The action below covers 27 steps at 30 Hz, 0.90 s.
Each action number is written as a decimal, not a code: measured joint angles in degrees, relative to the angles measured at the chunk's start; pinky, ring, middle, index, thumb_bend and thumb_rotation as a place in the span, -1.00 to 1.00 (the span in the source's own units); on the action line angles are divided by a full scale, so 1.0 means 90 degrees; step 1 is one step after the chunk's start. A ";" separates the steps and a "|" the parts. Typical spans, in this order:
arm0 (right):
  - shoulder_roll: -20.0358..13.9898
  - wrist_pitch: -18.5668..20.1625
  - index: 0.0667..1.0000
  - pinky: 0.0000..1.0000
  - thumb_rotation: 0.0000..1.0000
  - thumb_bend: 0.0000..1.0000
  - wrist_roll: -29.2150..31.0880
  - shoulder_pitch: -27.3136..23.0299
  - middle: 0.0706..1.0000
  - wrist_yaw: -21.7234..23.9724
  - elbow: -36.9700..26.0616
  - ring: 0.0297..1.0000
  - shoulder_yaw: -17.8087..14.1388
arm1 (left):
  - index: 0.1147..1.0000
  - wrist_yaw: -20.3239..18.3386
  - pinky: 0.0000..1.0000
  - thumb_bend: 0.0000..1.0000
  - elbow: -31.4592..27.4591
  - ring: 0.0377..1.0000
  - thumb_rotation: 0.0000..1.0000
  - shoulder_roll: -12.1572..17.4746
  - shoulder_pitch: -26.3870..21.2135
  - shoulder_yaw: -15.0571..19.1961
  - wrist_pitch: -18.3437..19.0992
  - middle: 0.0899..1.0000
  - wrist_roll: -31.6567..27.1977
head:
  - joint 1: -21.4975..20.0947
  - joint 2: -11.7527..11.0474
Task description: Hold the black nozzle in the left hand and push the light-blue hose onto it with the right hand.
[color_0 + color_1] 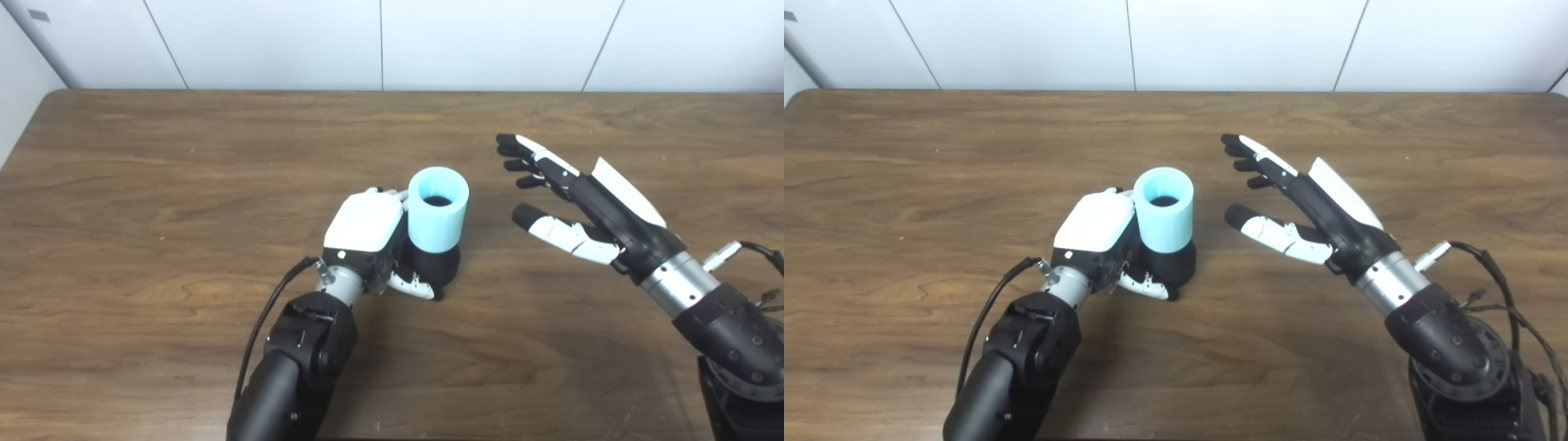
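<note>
Near the middle of the brown wood-grain table (184, 153), the left hand (367, 236) is wrapped around the rounded black plastic nozzle (438, 264), which rests on the tabletop. On top of it the short light-blue cylindrical hose (436, 214) stands upright, apparently already seated. Just beside them, the right hand (582, 205) hovers with fingers spread, holding nothing. The push looks done; at most 1 release remains.

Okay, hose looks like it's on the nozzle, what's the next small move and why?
Probably ease the left hand off the black nozzle: the light-blue hose already sits upright over it, and the right hand is open, apart from both.
</note>
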 measured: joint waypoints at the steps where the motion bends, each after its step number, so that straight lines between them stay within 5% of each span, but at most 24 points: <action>1: 0.0001 -0.0005 0.87 0.59 0.77 -0.08 0.0002 0.0004 0.78 -0.0011 0.0016 0.73 0.0002 | 0.86 -0.0031 1.00 1.00 -0.0002 0.90 -0.48 0.0004 -0.0009 -0.0001 0.0001 0.87 0.0018 | 0.0000 0.0000; 13: -0.0001 -0.0041 0.85 0.55 0.78 -0.10 0.0042 0.0045 0.72 -0.0197 0.0168 0.68 0.0007 | 0.96 -0.0355 1.00 1.00 -0.0076 0.98 -0.43 0.0075 -0.0331 0.0265 0.0022 0.93 0.0141 | 0.0000 -0.0029; 27: 0.0037 -0.0026 0.85 0.47 0.78 -0.12 0.0175 0.0061 0.76 -0.0387 0.0512 0.70 0.0007 | 1.00 -0.1425 1.00 1.00 -0.0507 0.97 -0.42 0.0285 -0.0566 0.1234 0.0674 0.93 -0.1063 | 0.0029 -0.0058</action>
